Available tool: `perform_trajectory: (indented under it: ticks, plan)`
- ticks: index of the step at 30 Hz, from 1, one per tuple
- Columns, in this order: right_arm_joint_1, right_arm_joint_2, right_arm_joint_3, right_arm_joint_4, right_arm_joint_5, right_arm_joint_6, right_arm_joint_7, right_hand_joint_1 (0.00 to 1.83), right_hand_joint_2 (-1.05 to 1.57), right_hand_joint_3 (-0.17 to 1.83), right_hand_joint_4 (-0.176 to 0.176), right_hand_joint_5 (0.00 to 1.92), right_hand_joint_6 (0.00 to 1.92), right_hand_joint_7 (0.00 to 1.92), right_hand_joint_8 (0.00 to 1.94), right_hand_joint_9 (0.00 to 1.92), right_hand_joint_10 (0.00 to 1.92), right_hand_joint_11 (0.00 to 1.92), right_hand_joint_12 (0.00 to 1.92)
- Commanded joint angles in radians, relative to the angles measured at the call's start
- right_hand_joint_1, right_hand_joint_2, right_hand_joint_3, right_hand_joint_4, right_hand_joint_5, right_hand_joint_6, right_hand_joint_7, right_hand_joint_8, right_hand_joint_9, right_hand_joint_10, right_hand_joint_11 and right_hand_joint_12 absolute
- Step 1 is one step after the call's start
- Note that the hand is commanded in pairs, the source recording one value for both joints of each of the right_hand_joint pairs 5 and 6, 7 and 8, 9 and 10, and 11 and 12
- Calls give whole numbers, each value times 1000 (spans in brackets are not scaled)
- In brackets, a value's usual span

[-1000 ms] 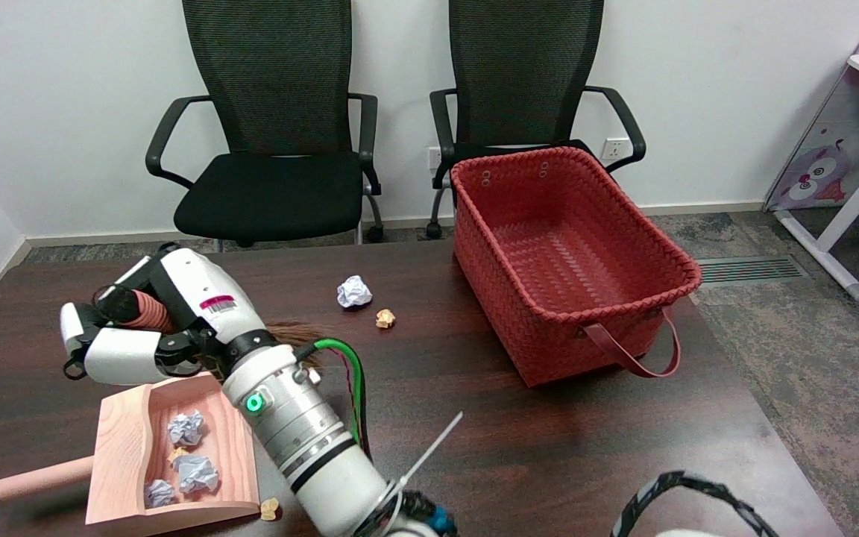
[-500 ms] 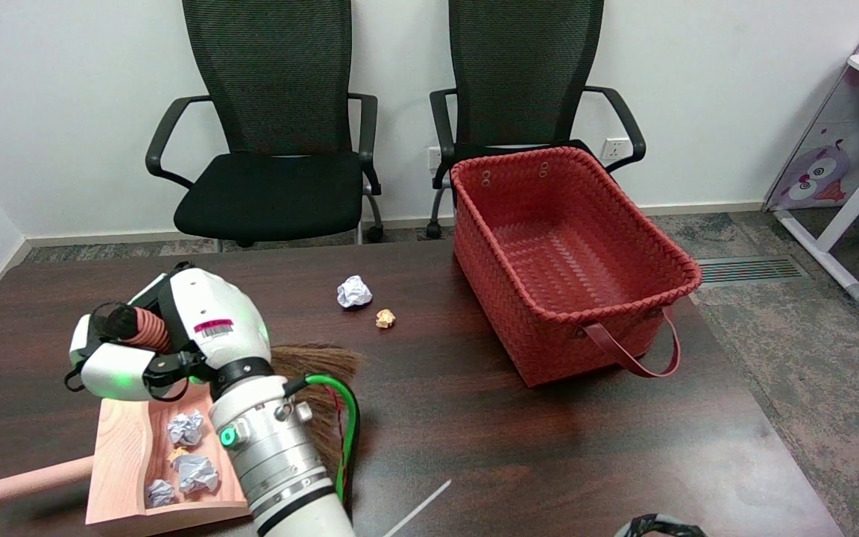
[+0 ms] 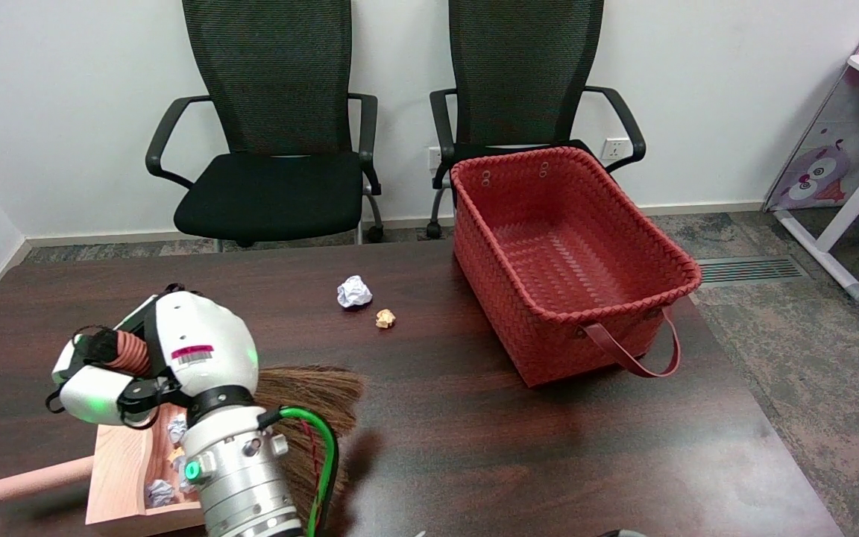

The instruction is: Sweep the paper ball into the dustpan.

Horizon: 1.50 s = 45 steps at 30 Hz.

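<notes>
The robot hand (image 3: 142, 365) is gripping the ribbed handle of a small broom (image 3: 310, 391), fingers wrapped tightly round it, and it is hovering low over the near-left part of the worktop (image 3: 474, 432). The brown bristles are fanning out to the right of the wrist, just above the dark wood, angled so that a stroke would drag toward the dustpan (image 3: 120, 466).

That wooden dustpan is lying at the near-left edge with its round handle sticking out to the left and its open mouth facing right, which makes sense: anything pushed from the middle of the worktop would slide straight in. A few crumpled balls are already sitting inside it, partly hidden behind the arm.

The white paper ball (image 3: 354, 291) is resting well apart from the broom, toward the far middle of the worktop, with a small tan scrap (image 3: 385, 318) just beside it. A red woven basket (image 3: 586, 328) is standing off to the right, clear of the sweeping path.

I'd judge the broom needs carrying out beyond the ball before any stroke back.
</notes>
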Motion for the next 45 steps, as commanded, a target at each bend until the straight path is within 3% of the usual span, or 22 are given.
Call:
perform_trajectory:
  ticks: [1,6,11,19,22,28,29,45]
  plan:
    - [68,-104,-84,209,9,156,-27,914,1570,1791,-1,1920,1920,1920,1920,1920,1920,1920,1920]
    - [72,-105,-84,222,12,173,-4,916,1430,1833,-1,1920,1920,1920,1920,1920,1920,1920,1920]
    - [76,-108,-75,245,33,191,133,916,1333,1833,-2,1920,1920,1920,1920,1920,1920,1920,1920]
    - [73,-99,-74,239,117,145,363,915,1429,1789,-1,1920,1920,1920,1920,1920,1920,1920,1920]
    - [71,-104,-74,255,127,147,370,914,1472,1663,-2,1920,1920,1920,1920,1920,1920,1920,1920]
    - [81,-108,-83,300,150,150,371,913,1474,1618,-2,1920,1920,1920,1920,1920,1920,1920,1920]
    - [81,-108,-83,304,149,149,371,901,1473,1617,-14,1920,1920,1920,1920,1920,1920,1920,1920]
    - [128,-107,-84,437,136,157,458,915,1302,1833,-2,1920,1920,1920,1920,1920,1920,1920,1920]
